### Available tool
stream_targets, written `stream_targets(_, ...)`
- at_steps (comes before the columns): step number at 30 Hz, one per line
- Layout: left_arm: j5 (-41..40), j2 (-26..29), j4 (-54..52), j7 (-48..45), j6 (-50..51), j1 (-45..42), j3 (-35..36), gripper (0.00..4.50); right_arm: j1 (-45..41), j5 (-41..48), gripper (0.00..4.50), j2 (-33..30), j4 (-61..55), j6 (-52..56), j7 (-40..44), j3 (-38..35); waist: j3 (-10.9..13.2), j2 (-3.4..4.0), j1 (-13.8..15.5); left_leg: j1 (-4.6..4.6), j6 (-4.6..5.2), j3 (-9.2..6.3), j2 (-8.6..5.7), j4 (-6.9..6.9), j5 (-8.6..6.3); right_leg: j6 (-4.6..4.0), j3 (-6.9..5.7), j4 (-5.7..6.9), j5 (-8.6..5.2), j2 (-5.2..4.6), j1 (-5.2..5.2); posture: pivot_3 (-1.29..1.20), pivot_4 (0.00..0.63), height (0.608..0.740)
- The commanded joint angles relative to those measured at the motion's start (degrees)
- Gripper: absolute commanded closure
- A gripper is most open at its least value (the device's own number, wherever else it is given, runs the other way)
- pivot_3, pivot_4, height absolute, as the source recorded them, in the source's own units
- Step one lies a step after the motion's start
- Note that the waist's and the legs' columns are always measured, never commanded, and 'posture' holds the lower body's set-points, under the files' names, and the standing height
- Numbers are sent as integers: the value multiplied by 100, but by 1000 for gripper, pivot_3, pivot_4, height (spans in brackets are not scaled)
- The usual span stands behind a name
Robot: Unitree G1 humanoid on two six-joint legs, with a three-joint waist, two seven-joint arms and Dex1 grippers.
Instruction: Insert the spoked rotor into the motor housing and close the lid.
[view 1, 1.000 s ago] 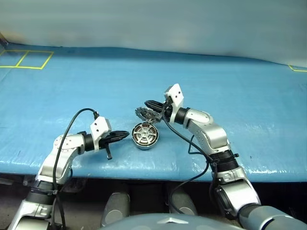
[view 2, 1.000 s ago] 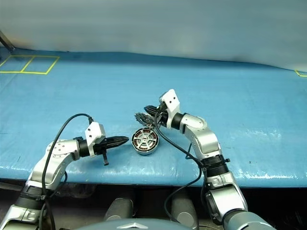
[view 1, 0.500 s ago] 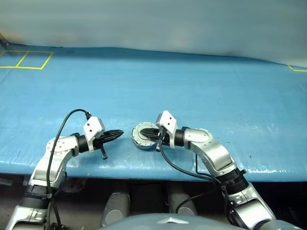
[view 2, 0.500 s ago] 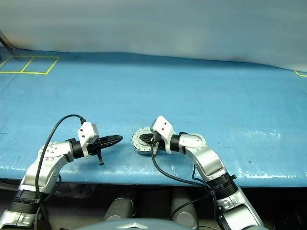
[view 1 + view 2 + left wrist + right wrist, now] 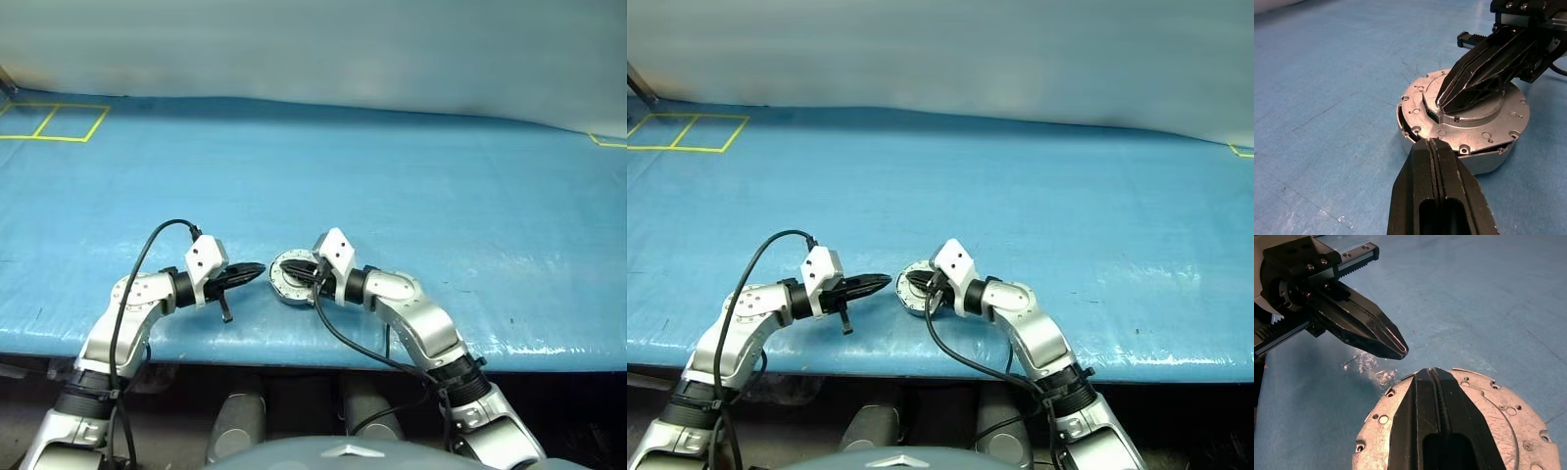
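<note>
The motor housing sits on the blue mat near the table's front edge, its grey wall showing below the lid. The lid lies flat on top, plain outer face up, with a thin dark slit along the near seam. My right gripper is shut, its tips resting on the lid's raised centre. My left gripper is shut on nothing, its tips just short of the housing's left side. In the head views only the right gripper is at the lid. The spoked rotor is hidden under the lid.
Blue mat covers the table. Its front edge runs just below the housing. Yellow tape squares mark the far left corner and a yellow mark the far right.
The lid, standing open a second ago, now lies shut on the housing. My right gripper came down and toward me with it and rests on top. The left gripper stays about where it was.
</note>
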Motion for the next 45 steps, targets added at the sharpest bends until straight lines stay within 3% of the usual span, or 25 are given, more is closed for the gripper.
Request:
stream_targets(1, -7, -10, -144, 3, -95, -83, 24, 4500, 31, 54, 4457, 0, -26, -1, -6, -106, 0, 0, 0, 0, 0, 0, 0, 0, 0, 0, 0, 0, 0, 0, 0, 0, 150, 740)
stream_targets(15, 22, -13, -24, -68, -189, -74, -32, 4500, 218, 98, 13, -223, -707, 72, -139, -249, 1, 0, 3, -9, -2, 0, 0, -3, -1, 0, 0, -3, 0, 0, -9, 0, 150, 740)
stream_targets(27, 53, 19, 93, -59, -301, -38, 46, 4500, 302, -66, 13, -218, -596, 44, -245, -85, 1, 0, 7, -18, -3, 0, 0, -3, -2, 0, -1, -6, 0, 0, -15, 0, 150, 740)
stream_targets(30, 56, 26, 126, -30, -326, -10, 81, 4500, 312, -65, 585, -206, -599, 33, -243, -69, 1, 0, 8, -19, -2, -1, 0, -3, -2, 0, -1, -6, 0, 0, -15, 0, 150, 740)
stream_targets(33, 52, 29, 149, -12, -345, 1, 95, 4500, 304, -67, 1466, -194, -605, 55, -243, -50, 1, 0, 8, -19, -3, -1, 0, -3, -2, 0, -1, -7, 0, 0, -15, 0, 150, 740)
stream_targets(45, 73, 19, 166, 107, -376, 80, 91, 4500, 94, -114, 1466, 0, -876, 477, -617, -113, 1, 0, 7, -21, -3, -1, 1, -2, -2, 0, -2, -7, 0, 0, -18, 0, 150, 740)
